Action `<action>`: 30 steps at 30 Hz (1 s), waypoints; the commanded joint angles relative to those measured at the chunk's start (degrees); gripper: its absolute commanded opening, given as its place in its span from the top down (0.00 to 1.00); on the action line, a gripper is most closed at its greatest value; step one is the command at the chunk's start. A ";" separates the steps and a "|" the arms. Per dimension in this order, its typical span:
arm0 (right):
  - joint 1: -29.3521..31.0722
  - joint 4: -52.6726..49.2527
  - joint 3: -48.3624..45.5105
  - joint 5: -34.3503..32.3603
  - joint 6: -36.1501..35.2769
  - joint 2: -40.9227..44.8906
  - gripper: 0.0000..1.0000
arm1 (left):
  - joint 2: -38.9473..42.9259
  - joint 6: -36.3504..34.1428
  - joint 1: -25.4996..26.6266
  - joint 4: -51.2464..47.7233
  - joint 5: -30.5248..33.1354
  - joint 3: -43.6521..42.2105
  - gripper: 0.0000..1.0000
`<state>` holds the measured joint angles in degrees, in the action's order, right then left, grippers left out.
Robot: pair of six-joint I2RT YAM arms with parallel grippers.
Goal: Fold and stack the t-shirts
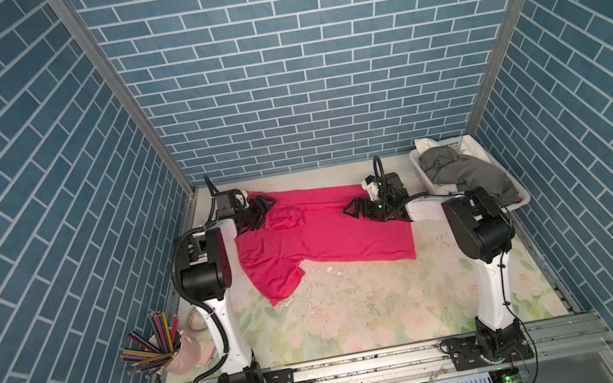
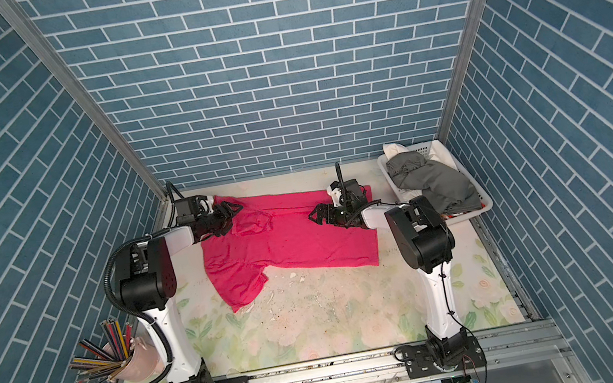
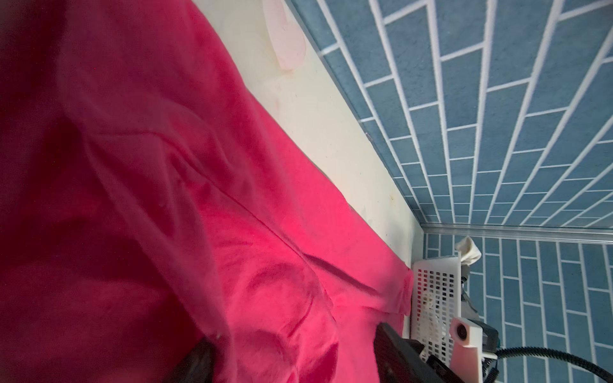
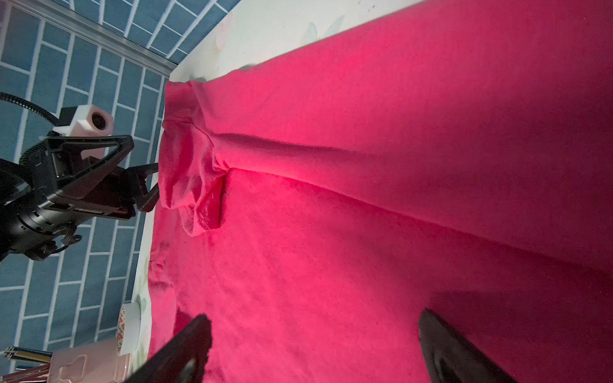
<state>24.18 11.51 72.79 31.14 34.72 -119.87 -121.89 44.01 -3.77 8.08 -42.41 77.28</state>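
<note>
A bright pink t-shirt [image 1: 324,231] lies spread across the far half of the table, with one sleeve [image 1: 278,285] pointing toward the front and a bunched sleeve [image 4: 192,185] at its far-left corner. My left gripper [image 1: 263,206] is at that bunched corner with its jaws partly open. Pink cloth [image 3: 265,232] lies between its fingertips [image 3: 388,335], but they are not closed on it. My right gripper [image 1: 354,207] hovers open just above the shirt's body near the right side, and flat cloth fills the gap between its fingers [image 4: 195,335]. A dark grey t-shirt [image 1: 461,170] is heaped in the basket.
The white slotted basket [image 1: 520,194] stands at the far right corner, with white cloth [image 1: 425,143] showing under the grey one. At the front left are a pink cup of pencils [image 1: 180,353] and a tape roll [image 1: 195,318]. Blue brick walls close in three sides.
</note>
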 commanded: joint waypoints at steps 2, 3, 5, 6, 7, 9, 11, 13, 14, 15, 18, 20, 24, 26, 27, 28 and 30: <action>0.75 -1.03 0.73 0.56 1.57 -2.19 0.02 | 2.94 3.61 -0.11 3.35 -3.35 -2.58 0.27; 0.77 -0.92 0.84 0.67 1.75 -2.31 0.02 | 3.58 4.11 -0.15 3.77 -3.69 -3.39 0.27; 0.92 -0.55 0.90 0.86 2.03 -2.51 0.02 | 4.91 4.41 -0.52 3.44 -4.32 -4.12 0.27; 0.95 -0.55 1.10 0.91 2.11 -2.51 0.02 | 5.21 4.58 -0.74 3.48 -4.74 -4.35 0.27; 1.09 -0.60 1.26 1.01 2.11 -2.56 0.02 | 5.63 4.74 -0.95 3.51 -5.06 -4.41 0.27; 1.28 -0.61 1.68 1.12 2.28 -2.80 0.02 | 6.03 4.86 -1.30 3.35 -5.62 -4.14 0.27; 1.66 -0.63 2.20 1.12 2.37 -3.08 0.02 | 5.78 4.54 -1.41 2.86 -5.80 -3.29 0.27; 2.26 -0.96 2.94 0.97 2.21 -3.28 0.02 | 4.74 3.75 -1.42 1.86 -5.76 -1.75 0.27; 2.56 -1.42 3.35 0.78 2.12 -3.50 0.02 | 3.95 3.72 -1.37 1.62 -5.96 -0.94 0.27; 2.88 -1.53 3.64 0.68 2.12 -3.59 0.02 | 3.40 3.88 -1.41 1.66 -6.01 -0.60 0.27; 4.29 -1.34 4.02 0.59 2.16 -3.52 0.02 | 2.62 5.28 -1.40 2.77 -6.37 -0.02 0.27; 5.43 -1.01 4.52 0.59 2.19 -3.57 0.02 | 2.70 6.59 -1.42 3.73 -6.86 0.41 0.27; 7.46 -1.90 7.57 0.71 2.47 -5.28 0.02 | 3.81 8.38 -1.25 4.40 -7.42 0.78 0.27; 8.45 -1.75 9.53 1.12 2.85 -6.38 0.02 | 4.52 8.31 -1.09 3.92 -7.71 0.13 0.27; 9.00 -1.68 10.46 1.21 2.98 -6.92 0.02 | 4.79 8.21 -1.11 3.44 -7.71 -0.24 0.27; 9.57 -1.60 11.59 1.16 2.99 -7.52 0.02 | 5.11 8.11 -1.02 3.18 -7.84 -0.80 0.27; 10.40 -1.57 13.77 0.66 3.13 -8.70 0.02 | 5.59 7.94 -1.16 3.02 -7.95 -1.95 0.26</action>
<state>33.61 10.74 83.64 31.70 36.25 -126.80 -117.86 51.70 -4.95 11.25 -49.19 76.49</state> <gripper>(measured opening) 0.978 0.736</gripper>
